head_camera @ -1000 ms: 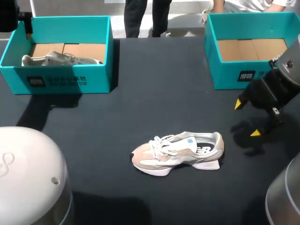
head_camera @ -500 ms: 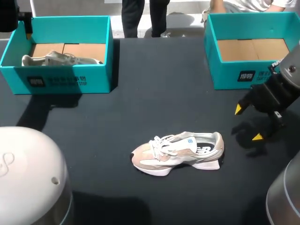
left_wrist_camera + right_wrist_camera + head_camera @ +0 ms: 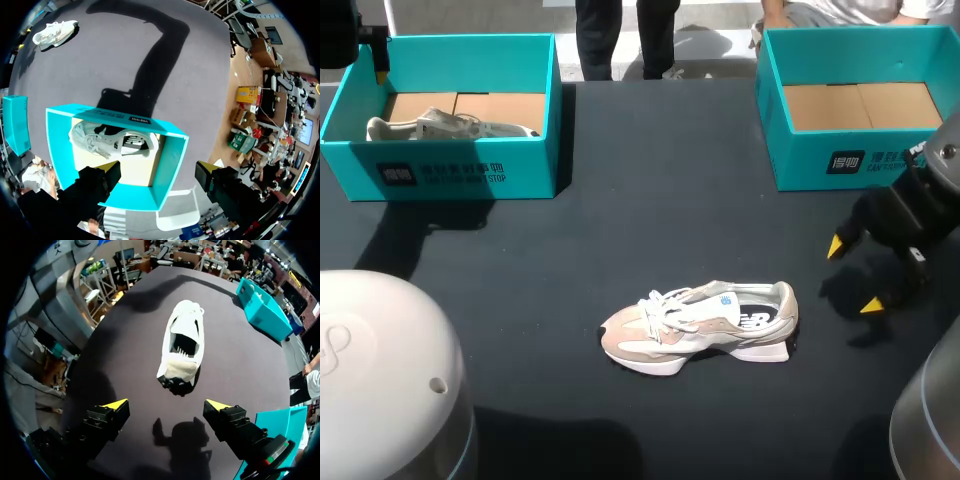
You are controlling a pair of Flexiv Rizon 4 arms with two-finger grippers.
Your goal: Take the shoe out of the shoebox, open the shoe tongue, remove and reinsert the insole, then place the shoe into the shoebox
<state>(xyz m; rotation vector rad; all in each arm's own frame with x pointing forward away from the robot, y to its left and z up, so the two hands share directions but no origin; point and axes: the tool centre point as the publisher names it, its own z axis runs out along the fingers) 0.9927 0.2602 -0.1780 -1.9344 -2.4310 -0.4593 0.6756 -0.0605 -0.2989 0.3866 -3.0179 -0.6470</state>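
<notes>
On your dark worktop (image 3: 650, 180) a shoe (image 3: 705, 325) stands on its sole near the middle, toward the near edge. The left box (image 3: 470, 175) sits at the far left corner, the right box (image 3: 820, 165) at the far right.

Head cam overhead, wrist cams downward, shoe (image 3: 705, 325) shared

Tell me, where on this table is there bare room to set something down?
The table is bare between left box and right box, and from the left box to the shoe. Tighter between shoe and right gripper.
</notes>
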